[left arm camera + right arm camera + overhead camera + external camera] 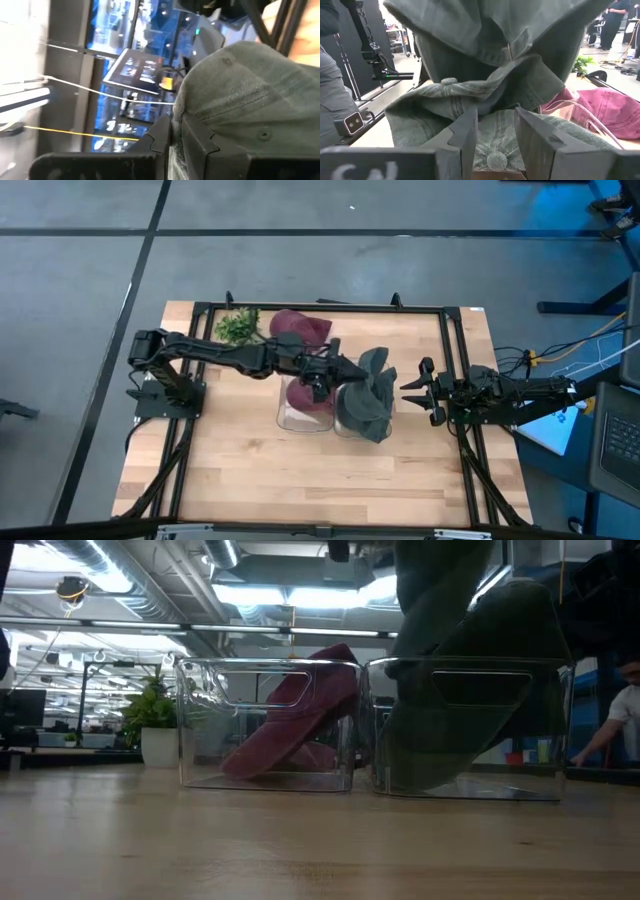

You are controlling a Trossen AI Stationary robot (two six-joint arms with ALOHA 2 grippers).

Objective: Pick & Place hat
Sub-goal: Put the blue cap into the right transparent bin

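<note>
Starting nearest the low camera, bare worktop (300, 840) runs up to two clear bins standing side by side: the left bin (268, 725) holds a maroon hat (300, 715) leaning on its wall, and the right bin (470, 730) is crowded with grey-green hats (460, 670), one of them rising out past the rim. From above, the left tool (345, 372) reaches across from the left and sits over that right bin, its fingers clamped on a grey hat (372, 375); its own wrist camera confirms the pinch on the grey cloth (240, 100). The step in hand looks like lowering this hat into the right bin, so the next move calls for settling it below the rim and then parting the fingers. The right tool (418, 390) waits just right of the bin, fingers apart, and its wrist view shows a crown button (496, 161) between them, which the overhead view hides. Farther back lie another maroon hat (298, 326) and a small plant (238, 326), though the low view makes their spacing hard to judge.
</note>
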